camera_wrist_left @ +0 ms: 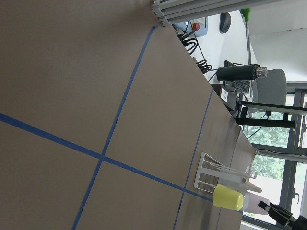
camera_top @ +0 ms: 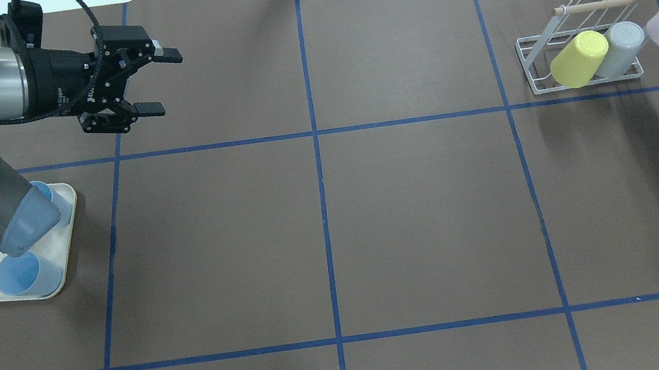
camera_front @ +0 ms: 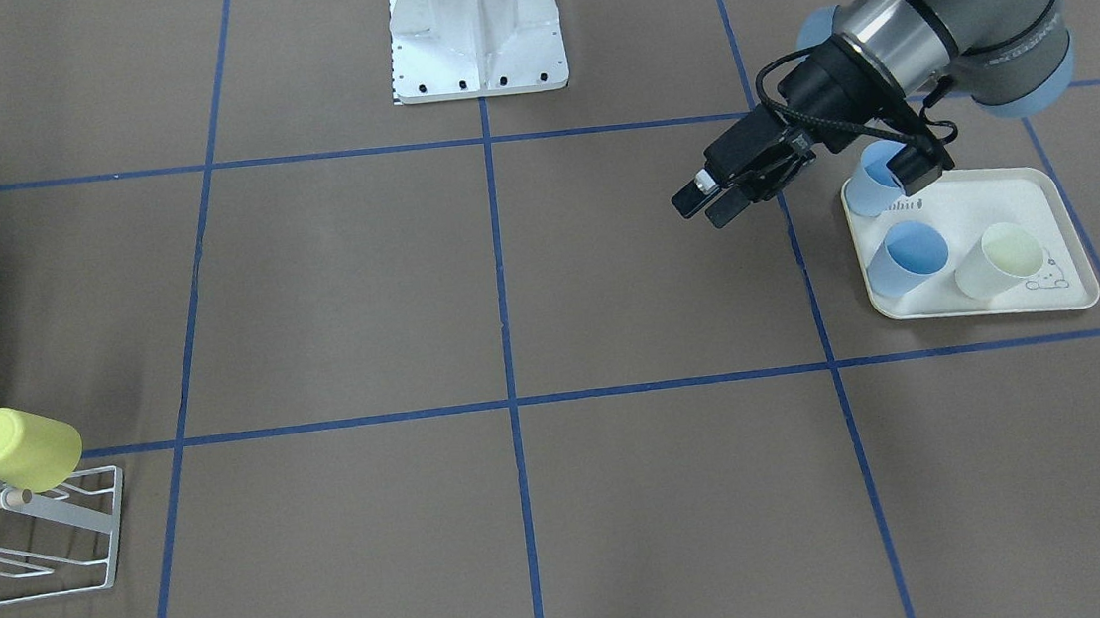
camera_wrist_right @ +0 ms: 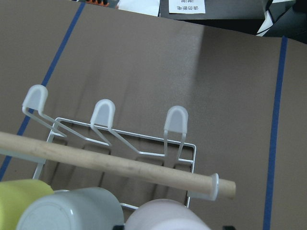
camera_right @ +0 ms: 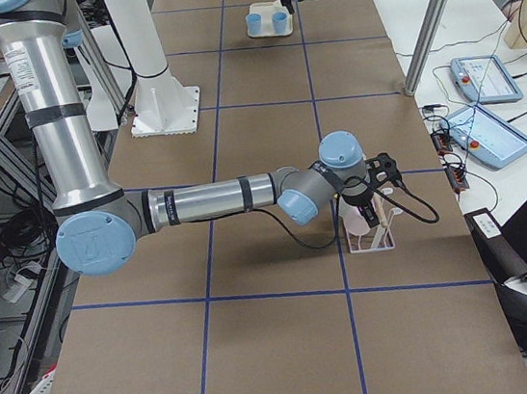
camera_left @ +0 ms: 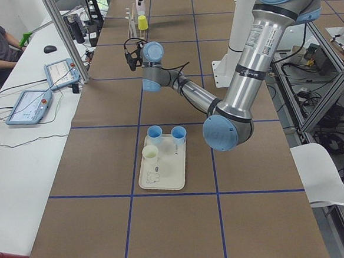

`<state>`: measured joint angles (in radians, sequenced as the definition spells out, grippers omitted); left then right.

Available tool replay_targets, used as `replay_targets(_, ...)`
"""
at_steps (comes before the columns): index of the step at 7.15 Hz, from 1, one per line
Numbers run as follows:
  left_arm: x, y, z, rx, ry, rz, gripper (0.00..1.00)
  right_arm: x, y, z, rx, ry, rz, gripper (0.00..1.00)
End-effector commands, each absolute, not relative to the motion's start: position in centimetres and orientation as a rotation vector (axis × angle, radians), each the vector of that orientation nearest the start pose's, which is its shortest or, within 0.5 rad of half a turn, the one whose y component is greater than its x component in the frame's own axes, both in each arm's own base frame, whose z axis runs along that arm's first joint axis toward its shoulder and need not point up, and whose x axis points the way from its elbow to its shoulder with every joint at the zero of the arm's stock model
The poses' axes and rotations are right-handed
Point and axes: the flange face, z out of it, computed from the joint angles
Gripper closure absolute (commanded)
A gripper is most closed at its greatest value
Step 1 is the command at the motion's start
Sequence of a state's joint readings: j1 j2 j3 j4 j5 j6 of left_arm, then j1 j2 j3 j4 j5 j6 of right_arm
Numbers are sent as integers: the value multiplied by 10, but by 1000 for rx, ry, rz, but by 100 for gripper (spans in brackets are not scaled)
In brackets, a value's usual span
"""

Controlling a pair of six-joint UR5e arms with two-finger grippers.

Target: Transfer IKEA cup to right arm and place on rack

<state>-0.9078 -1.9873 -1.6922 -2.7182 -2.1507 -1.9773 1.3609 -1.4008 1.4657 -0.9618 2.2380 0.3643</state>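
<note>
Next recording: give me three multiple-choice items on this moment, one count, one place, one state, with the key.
1. How many cups stand on the tray? A two; B three; C four.
2. Where is the yellow cup? A on the tray; B on the rack; C on the floor.
3. How is the left end effector? A open, empty; B shut, empty; C shut on a cup.
Key: 1 B, two blue cups and one pale cup. 2 B, it leans on the rack's wires beside a grey cup. 3 A, its jaws stand apart with nothing between.
</note>
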Motion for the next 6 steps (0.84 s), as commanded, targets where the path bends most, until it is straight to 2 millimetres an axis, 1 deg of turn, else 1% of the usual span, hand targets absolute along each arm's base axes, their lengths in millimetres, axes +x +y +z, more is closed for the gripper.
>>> replay_targets(1,295,-506,242,-16,1691,-505,0,-60,-596,554,439,-795,-88,2)
replay_targets(2,294,-506,246,12,1683,-479,0,-63,-596,555,432,-796,-89,2)
replay_targets(3,279,-507,272,82,1627,-402,0,-64,-597,553,436,-797,-92,1)
replay_targets(4,255,-517,286,115,1572,-353,0,-64,-599,548,442,-801,-92,1)
replay_targets(5,231,-522,309,144,1511,-310,0,-65,-598,543,446,-809,-93,1)
replay_targets(6,219,-518,345,173,1450,-284,0,-64,-598,542,446,-811,-91,1)
